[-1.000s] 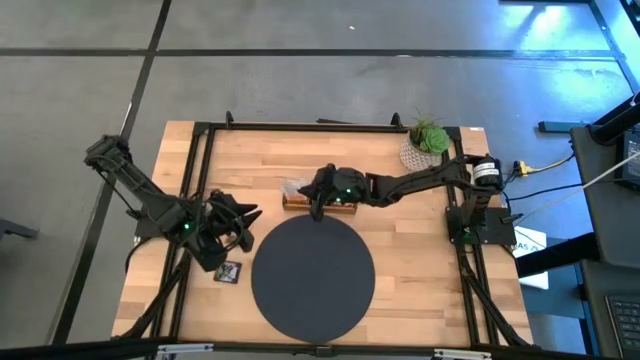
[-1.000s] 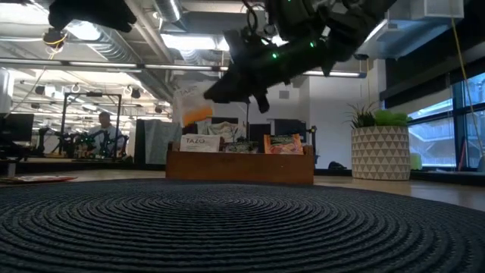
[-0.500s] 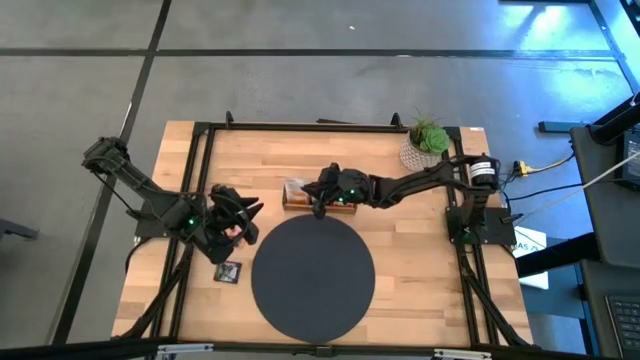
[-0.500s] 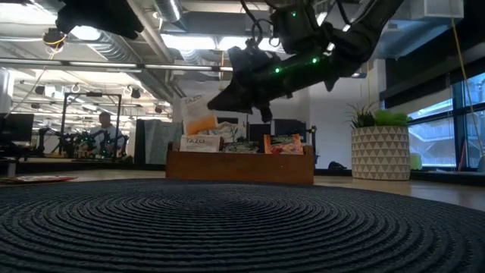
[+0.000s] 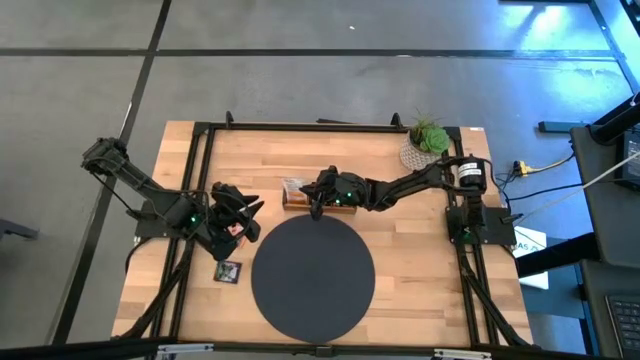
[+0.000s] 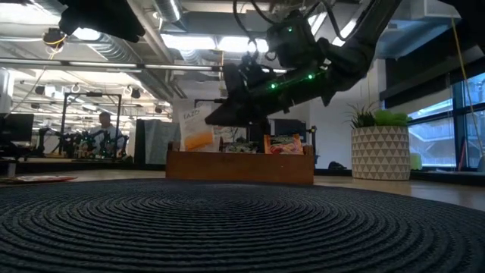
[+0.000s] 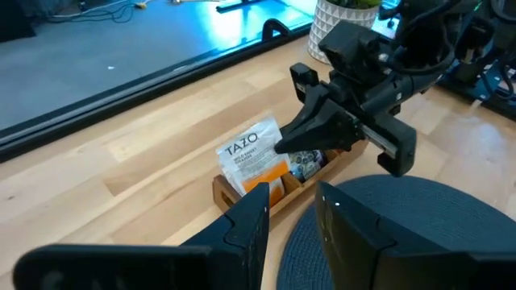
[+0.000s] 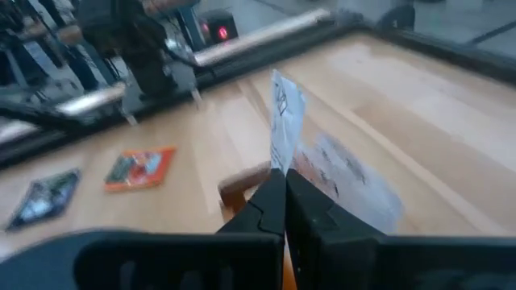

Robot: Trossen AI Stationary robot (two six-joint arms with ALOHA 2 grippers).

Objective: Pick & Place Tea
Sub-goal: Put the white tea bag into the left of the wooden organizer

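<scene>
A brown wooden tray (image 5: 335, 208) stands beyond the dark round mat (image 5: 312, 275), with sachets (image 6: 284, 144) upright in its compartments. My right gripper (image 7: 280, 147) reaches in from the table's right and is shut on a white-and-orange tea sachet (image 7: 251, 153) at the tray's left end. The sachet's lower end is down behind the tray wall (image 6: 239, 165). My left gripper (image 7: 294, 229) hovers open over the table's left part (image 5: 243, 214), with nothing between its fingers. An orange sachet (image 8: 141, 167) and a black one (image 5: 228, 271) lie flat on the wood near it. My right gripper pinches the sachet's side edge (image 7: 274, 145) between its two fingers, about halfway up. The fingers come from the table's right, slanting a little downward. The sachet (image 8: 286, 109) stands upright, its lower end inside the tray's left compartment; whether it rests on the floor there is hidden.
A potted plant (image 5: 428, 142) stands at the far right corner. Black frame rails (image 5: 200, 160) run along the table's sides. The mat covers the near middle of the table.
My right gripper has come down toward the tray with the white-and-orange sachet. The sachet hung above the tray's left end before; now its lower end sits behind the tray wall and it stands upright.
</scene>
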